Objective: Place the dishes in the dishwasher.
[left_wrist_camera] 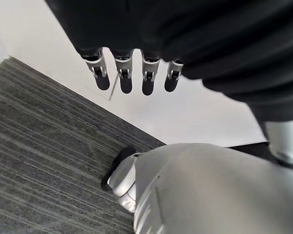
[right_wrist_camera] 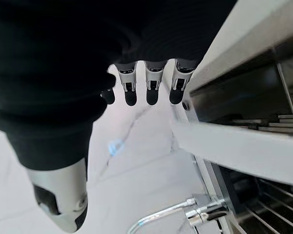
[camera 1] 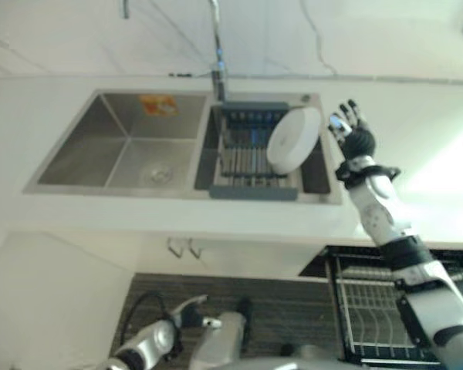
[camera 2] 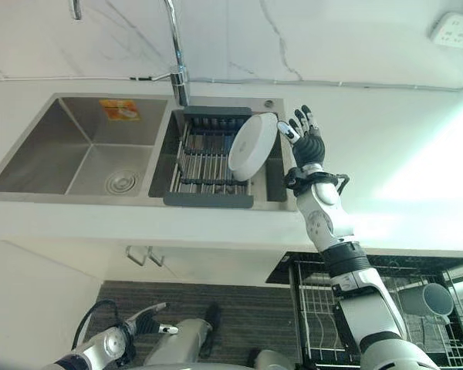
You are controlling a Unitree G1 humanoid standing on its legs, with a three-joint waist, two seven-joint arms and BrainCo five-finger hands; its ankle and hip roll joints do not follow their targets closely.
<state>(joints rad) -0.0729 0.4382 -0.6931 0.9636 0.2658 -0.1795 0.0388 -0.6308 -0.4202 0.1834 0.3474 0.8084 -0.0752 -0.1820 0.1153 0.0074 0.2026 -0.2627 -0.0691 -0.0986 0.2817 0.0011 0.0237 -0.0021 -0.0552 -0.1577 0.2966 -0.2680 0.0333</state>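
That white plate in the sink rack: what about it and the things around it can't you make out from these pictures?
- White plate: its back face and lower rim, hidden by itself and the drying rack, both eye views.
- Right hand: whether it touches the plate; too close to judge.
- Dishwasher rack: cut off by the bottom edge, partly behind the arm.
- Grey cup: contents not visible.

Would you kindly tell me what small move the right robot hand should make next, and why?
Probably ease the right robot hand leftward to close on the white plate's rim. The hand is open beside the plate, not yet touching, and the plate leans in the sink rack, while the dishwasher rack waits below.
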